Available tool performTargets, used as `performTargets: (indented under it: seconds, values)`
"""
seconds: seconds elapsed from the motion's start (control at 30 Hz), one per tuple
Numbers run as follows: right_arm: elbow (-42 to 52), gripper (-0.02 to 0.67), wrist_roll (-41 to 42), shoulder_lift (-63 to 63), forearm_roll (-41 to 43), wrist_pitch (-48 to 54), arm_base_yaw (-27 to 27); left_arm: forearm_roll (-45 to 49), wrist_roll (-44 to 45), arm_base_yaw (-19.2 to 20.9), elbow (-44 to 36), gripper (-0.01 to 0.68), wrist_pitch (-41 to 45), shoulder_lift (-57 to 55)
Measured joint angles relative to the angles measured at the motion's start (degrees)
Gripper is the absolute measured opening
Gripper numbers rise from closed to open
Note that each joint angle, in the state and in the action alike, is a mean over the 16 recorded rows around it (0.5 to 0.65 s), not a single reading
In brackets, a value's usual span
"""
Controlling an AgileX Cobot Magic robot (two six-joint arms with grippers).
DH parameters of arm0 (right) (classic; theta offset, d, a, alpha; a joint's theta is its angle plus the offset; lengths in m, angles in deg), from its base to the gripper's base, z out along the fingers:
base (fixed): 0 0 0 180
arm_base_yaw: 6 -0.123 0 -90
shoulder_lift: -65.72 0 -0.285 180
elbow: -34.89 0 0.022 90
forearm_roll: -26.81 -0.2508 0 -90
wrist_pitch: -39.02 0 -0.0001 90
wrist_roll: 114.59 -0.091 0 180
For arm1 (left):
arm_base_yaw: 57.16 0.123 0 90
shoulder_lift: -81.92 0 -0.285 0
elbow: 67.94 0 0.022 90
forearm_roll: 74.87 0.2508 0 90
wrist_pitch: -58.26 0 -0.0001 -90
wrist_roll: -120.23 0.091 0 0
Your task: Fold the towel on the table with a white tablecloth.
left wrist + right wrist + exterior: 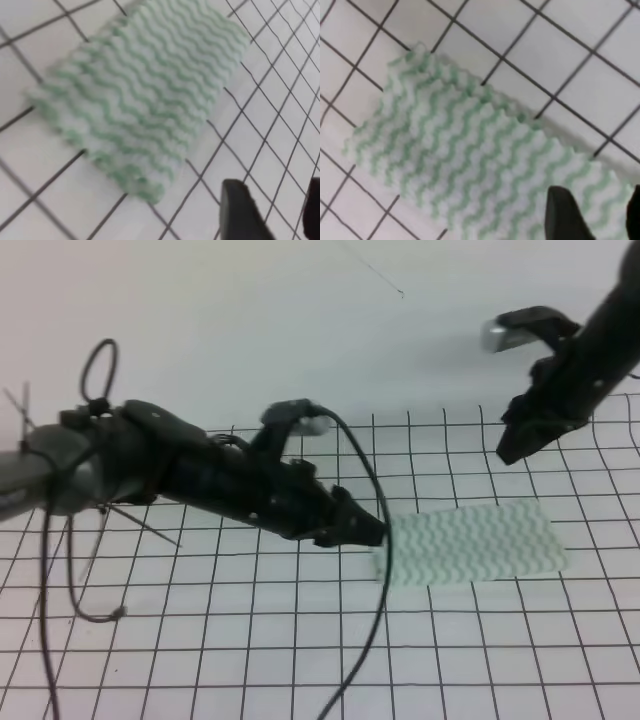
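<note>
Exterior high: folded towel (470,543) flat on gridded tablecloth (250,640), just past left fingers (372,532); both grippers released, right (520,440) raised above it.

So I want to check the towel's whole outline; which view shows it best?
The exterior high view: the towel lies almost whole on the white tablecloth, only its left edge behind the left end effector. The left wrist view shows it close but blurred; the right wrist view crops it.

I see the towel (145,95) as soft, nubbly matt cloth; the white tablecloth (250,660) looks smooth matt fabric, and both grippers' fingers (565,215) matt black plastic.
</note>
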Motion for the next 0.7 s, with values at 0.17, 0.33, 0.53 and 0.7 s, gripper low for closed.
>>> performTargets:
  seconds: [0.17,0.33,0.53,0.7]
  values:
    - [1.99,0.275,-1.39,-0.15,-3.03,2.33,4.34,1.48,-1.37,-2.06,2.73,0.31,-1.31,-3.27]
    - [4.77,0.26,-2.73,-0.12,-4.41,3.91,7.23,3.06,-2.64,-3.24,4.91,0.318,-2.53,-5.74]
    - [8.37,0.174,-3.18,2.08,-6.56,4.75,10.11,4.95,-3.71,-3.53,6.51,0.313,-1.5,-7.0]
    - [9.83,0.087,-3.18,6.85,-9.71,5.14,12.61,6.21,-4.08,-3.5,7.58,0.256,1.47,-6.6]
